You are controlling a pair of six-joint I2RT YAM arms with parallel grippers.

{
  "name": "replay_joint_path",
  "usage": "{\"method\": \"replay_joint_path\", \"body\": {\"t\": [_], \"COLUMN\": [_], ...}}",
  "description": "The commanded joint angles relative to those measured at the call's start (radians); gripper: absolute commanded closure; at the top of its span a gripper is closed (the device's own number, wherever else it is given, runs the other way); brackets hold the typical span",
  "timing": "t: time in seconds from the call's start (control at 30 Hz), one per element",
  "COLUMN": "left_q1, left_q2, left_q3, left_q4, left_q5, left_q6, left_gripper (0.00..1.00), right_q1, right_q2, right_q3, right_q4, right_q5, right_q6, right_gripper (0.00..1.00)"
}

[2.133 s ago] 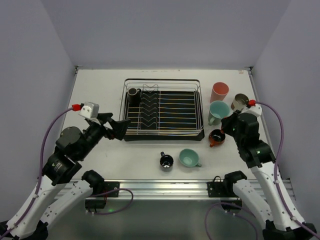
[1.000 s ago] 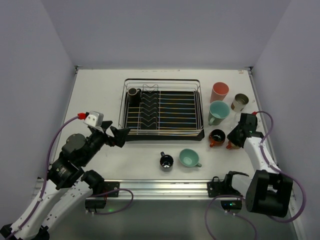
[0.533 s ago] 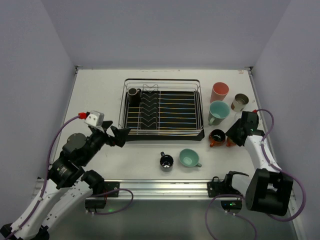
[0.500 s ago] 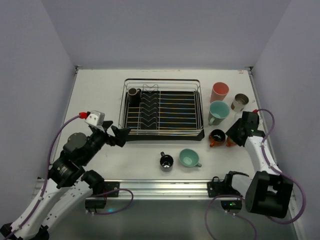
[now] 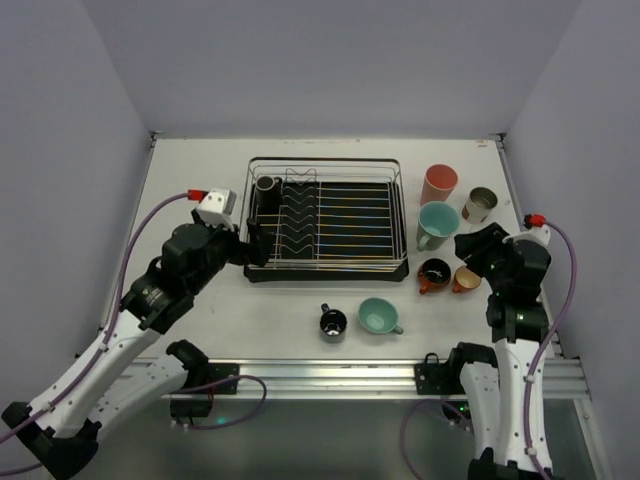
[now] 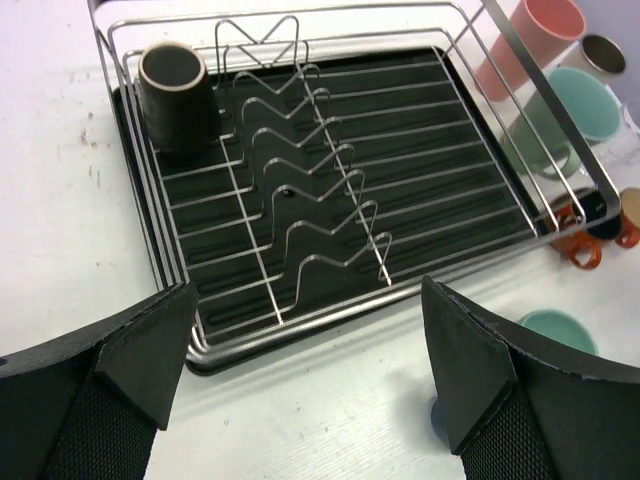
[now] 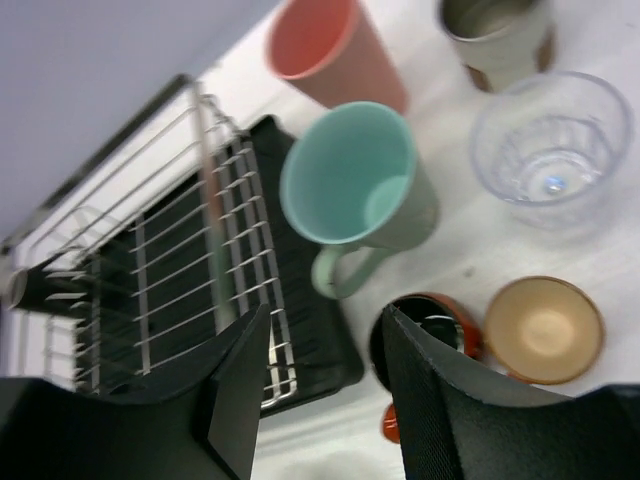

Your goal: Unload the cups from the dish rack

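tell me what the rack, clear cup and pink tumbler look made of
Rack: thin shiny metal wire with silvery glints, over a matt black tray, likely plastic. Clear cup: see-through, glinting, glass or clear plastic. Pink tumbler: opaque, smooth matt, probably plastic.

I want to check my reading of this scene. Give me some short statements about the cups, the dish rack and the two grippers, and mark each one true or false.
1. The dish rack holds only one cup, a dark cup in a corner. True.
2. The pink tumbler lies on its side. False: it stands upright on the table beside the rack.
3. The left gripper holds the dark cup. False: it is open and empty, on the side of the rack away from that cup.
4. A clear glass stands on the table beside the metal cup. True.
5. The right gripper is closed on the mint mug. False: its jaws are apart and hold nothing.
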Motion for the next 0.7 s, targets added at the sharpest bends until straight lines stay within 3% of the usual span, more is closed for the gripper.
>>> {"method": "replay_joint_path", "body": {"t": [0.0, 0.13, 0.3, 0.43, 0.67], "left_q1": [0.002, 0.002, 0.02, 0.064, 0.115], "left_q2": [0.122, 0.321, 0.561, 0.758, 0.924], "left_q3": [0.105, 0.137, 0.293, 0.404, 0.474], "left_q4": [0.08, 0.216, 0.316, 0.34, 0.371], "left_q5": [-0.089, -0.217, -0.359, -0.379, -0.367], "left_q6": [-0.067, -0.085, -0.024, 0.03, 0.099], "left_gripper": [0.0, 0.0, 0.0, 0.03, 0.06], "right_q1": [-0.004, 0.002, 0.053, 0.076, 0.119], "right_q2": [-0.08, -0.133, -0.228, -0.269, -0.278], "right_q3": [-0.039, -0.079, -0.108, -0.134, -0.156], "right_q4": [0.078, 0.112, 0.12, 0.131, 0.154], "right_q5": [-0.246, -0.387, -0.458, -0.504, -0.524], "right_q6": [0.017, 0.012, 0.027, 0.038, 0.038], "right_gripper": [0.48, 0.49, 0.51, 0.51, 0.51]}}
